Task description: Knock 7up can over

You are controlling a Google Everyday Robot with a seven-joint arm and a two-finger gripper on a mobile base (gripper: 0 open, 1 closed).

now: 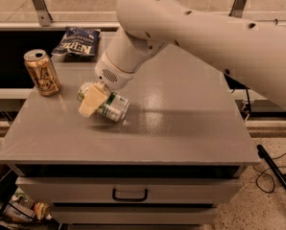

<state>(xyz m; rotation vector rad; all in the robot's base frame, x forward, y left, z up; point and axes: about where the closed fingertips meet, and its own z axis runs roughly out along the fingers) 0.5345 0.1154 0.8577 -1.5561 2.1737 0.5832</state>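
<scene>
On the table (181,128), 7up can (113,107) lies top-leftward beneath the jaws.

- The 7up can (115,108) is lying on its side on the left half of the table (191,128).
- The gripper (92,101) is resting over that can's left part, with the arm (191,28) reaching in from the upper right.
- A second can (42,72) is standing upright further left, apart from it.
- A snack bag (78,41) is lying behind both cans.
- A drawer (129,194) is sitting below the tabletop, in front.
</scene>
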